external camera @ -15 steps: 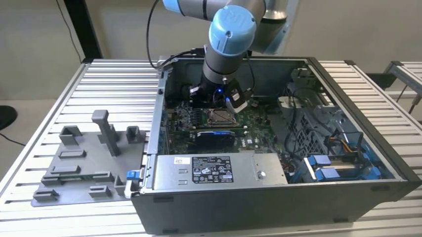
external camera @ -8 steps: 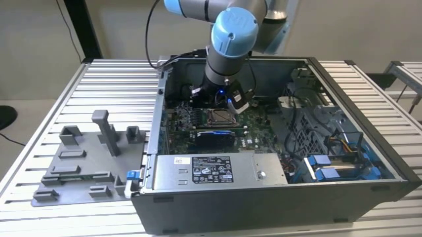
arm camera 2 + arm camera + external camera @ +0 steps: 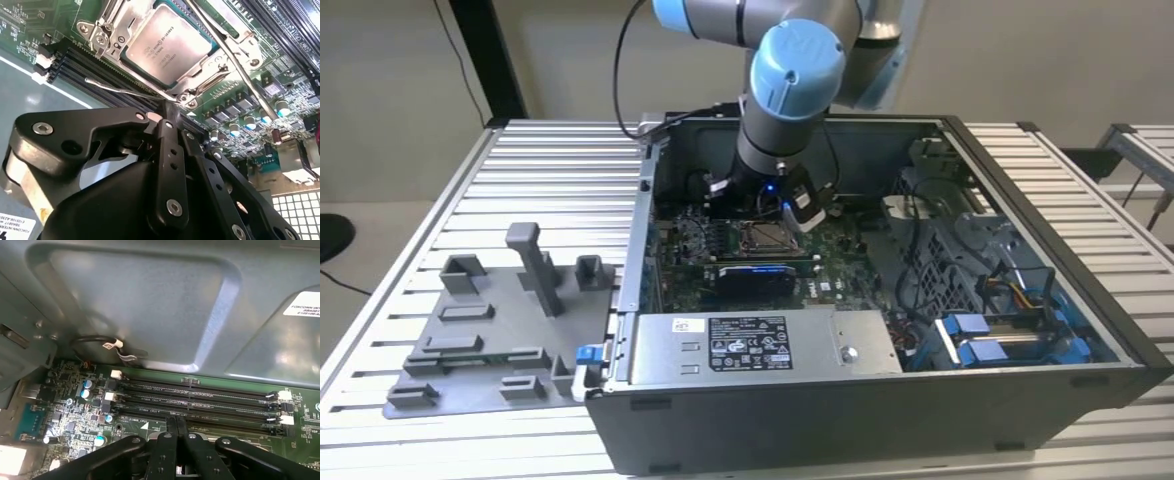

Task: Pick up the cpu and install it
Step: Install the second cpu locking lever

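The surface (image 3: 520, 160) is a bench of pale ribbed metal slats, with a plain beige wall behind it and a second slatted bench edge at the exterior view's right. On it lies an open computer case (image 3: 881, 420), its motherboard (image 3: 687, 260) facing up. A grey moulded fixture (image 3: 494, 330) with upright posts sits on the surface outside the case, well apart from the tool. A silver power supply box (image 3: 761, 345) with a white label fills the near part of the case.

In the exterior view the tool shows below the arm's blue-capped wrist (image 3: 794, 60), and the arm's upper links are cut off by the frame. The far corner of the case interior is dark and hard to read.

The tool (image 3: 160, 119) hangs low over the board, its two black fingers (image 3: 172, 426) pressed together at the tips with nothing between them; it is clenched and empty. In the first wrist view the fingertips sit just above the rows of black memory slots (image 3: 200, 400), with the grey case wall (image 3: 150, 305) beyond.

The cpu (image 3: 167, 45) lies just beyond the fingertips, seated in its socket (image 3: 100, 27). It shows a flat, pale silver-grey square top with faint print, framed by the socket's metal bracket. A thin metal lever (image 3: 130, 90) runs between the tool's tips and the socket's edge.
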